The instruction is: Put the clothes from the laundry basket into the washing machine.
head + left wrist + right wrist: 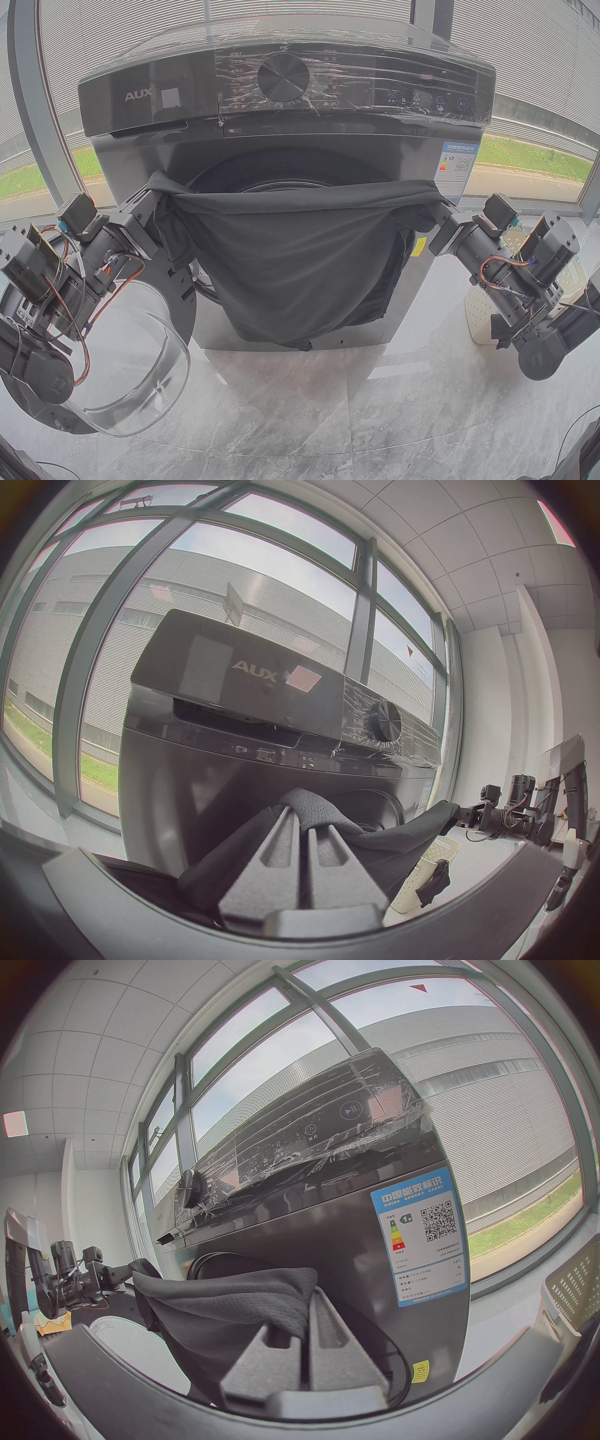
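hanging outside the washing machine (156,100), a dark garment (294,256) is clamped by the left end effector (152,199) at 9 o'clock and the right end effector (439,211) at 3 o'clock; it is judged not yet pushed in.

I'm working in an office-like test room: behind the washer (156,100) run tall windows (37,667) facing a grey building (500,1085); under it, marble tile (312,406); above, ceiling panels (500,561).
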